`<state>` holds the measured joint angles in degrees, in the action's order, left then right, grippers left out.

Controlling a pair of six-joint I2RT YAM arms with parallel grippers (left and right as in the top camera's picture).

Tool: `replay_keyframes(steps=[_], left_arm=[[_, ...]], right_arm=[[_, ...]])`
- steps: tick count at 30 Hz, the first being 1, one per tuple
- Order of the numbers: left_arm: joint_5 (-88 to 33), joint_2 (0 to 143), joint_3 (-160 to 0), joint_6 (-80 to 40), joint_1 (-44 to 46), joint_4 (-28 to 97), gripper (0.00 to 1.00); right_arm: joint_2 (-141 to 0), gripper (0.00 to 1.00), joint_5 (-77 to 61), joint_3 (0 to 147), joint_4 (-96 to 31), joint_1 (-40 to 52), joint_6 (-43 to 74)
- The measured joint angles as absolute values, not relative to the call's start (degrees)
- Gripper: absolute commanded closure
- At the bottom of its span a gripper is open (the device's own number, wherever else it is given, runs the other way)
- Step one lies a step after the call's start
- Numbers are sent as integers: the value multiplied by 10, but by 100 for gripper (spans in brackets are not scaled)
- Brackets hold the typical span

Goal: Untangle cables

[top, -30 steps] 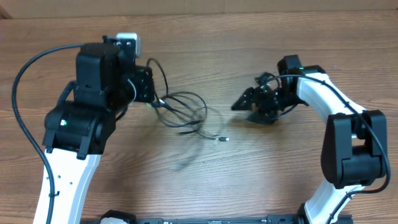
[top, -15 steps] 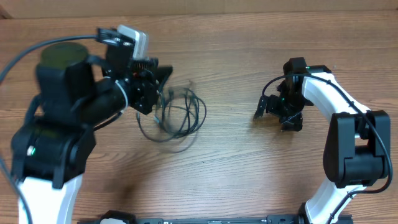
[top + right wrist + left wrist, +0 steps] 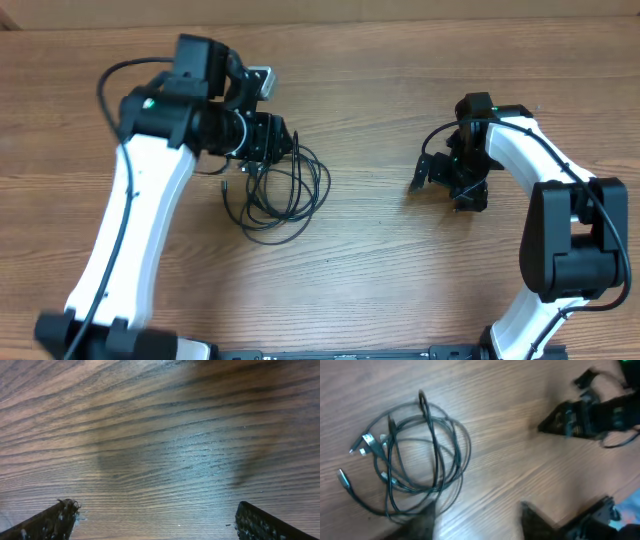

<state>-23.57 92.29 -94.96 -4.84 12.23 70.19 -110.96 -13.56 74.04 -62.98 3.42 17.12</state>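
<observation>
The cables (image 3: 413, 456) lay in one tangled coil, none separated; my left gripper (image 3: 477, 512) was half open and my right gripper (image 3: 154, 510) gaped wide, both empty.

The left arm (image 3: 128, 225) stretches far forward and bends inward; the left gripper (image 3: 272, 140) tilts down, fingers (image 3: 534, 519) spread. The right arm (image 3: 522, 152) folds at the elbow, and the right gripper (image 3: 441, 181) points down with its fingers (image 3: 50, 521) wide apart.

1. We see bare table (image 3: 370, 240) from the cables (image 3: 285, 195) toward 3 o'clock, as far as the right gripper (image 3: 440, 188), well apart.
2. At their 12 o'clock, the left gripper (image 3: 283, 140) crowds the loops.
3. At 9 o'clock stands the left arm (image 3: 130, 220).
4. Toward 6 o'clock, wood lies free.
</observation>
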Motion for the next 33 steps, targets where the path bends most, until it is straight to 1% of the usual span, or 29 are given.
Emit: replay_keyframes(steps=[7,17,23,33], left_arm=[[-213,1027,-950,-70,140,694,53],[-152,1147,-950,-107,194,595,49],[-116,1192,-950,-147,195,582,43],[-106,1228,-950,-162,195,597,43]], right_arm=[[-1110,0,-136,740,-624,34,172],[-1109,0,-137,738,-615,34,173],[-1109,0,-138,724,-609,37,174],[-1109,0,-148,724,-576,56,173]])
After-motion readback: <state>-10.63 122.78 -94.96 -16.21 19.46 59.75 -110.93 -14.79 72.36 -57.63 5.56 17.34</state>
